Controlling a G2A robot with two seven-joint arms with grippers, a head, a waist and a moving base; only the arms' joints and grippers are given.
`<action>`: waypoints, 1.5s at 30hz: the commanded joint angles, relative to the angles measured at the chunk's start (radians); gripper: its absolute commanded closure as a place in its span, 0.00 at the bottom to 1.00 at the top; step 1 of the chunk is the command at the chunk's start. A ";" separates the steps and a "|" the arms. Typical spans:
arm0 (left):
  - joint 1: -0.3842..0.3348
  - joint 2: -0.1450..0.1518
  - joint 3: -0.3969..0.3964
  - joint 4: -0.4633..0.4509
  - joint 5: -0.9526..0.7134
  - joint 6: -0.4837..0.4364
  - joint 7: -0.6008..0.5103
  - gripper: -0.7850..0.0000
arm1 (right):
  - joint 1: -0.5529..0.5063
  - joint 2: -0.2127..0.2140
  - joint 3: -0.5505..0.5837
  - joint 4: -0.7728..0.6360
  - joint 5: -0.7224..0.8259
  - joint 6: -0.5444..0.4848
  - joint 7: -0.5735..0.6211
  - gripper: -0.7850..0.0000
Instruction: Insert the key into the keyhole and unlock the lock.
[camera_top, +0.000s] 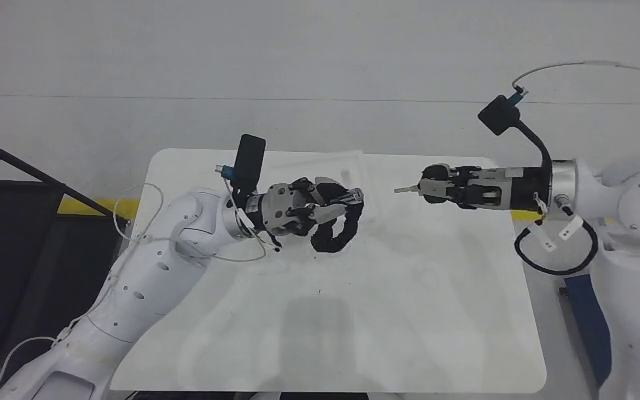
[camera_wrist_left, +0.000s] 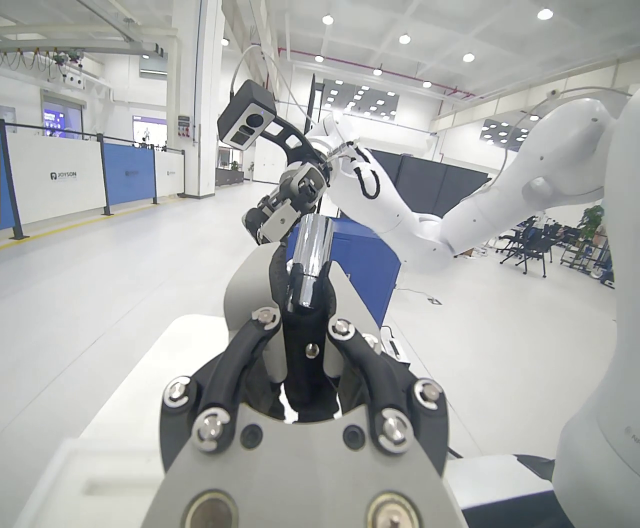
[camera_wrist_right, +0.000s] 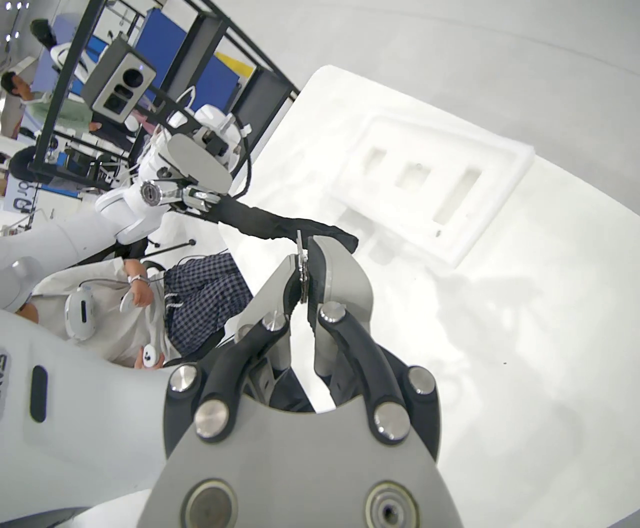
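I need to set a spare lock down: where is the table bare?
Bare: the white table's strip along the edge opposite the white foam tray. Crowded: mid-table, where the left tool's black cable lock faces the right tool's metal key.

My left gripper (camera_wrist_left: 310, 287) pinches the lock (camera_wrist_left: 314, 245) by its chrome barrel, clamped tight on it; farther off, my right gripper (camera_wrist_left: 274, 225) points back toward the barrel.

Black looped cable lock (camera_top: 328, 240), silver key (camera_top: 404, 188) well apart, uninserted
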 joint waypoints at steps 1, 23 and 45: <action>-0.001 -0.008 0.018 0.002 -0.007 0.000 0.026 1.00 | 0.025 0.002 -0.010 0.003 0.019 0.007 0.028 1.00; 0.024 -0.025 0.038 0.001 0.015 0.022 0.054 1.00 | 0.068 0.016 -0.071 -0.008 0.024 0.060 0.054 1.00; 0.062 0.000 0.070 0.070 0.419 0.000 0.339 1.00 | 0.110 0.119 -0.209 -0.028 0.200 0.214 0.097 1.00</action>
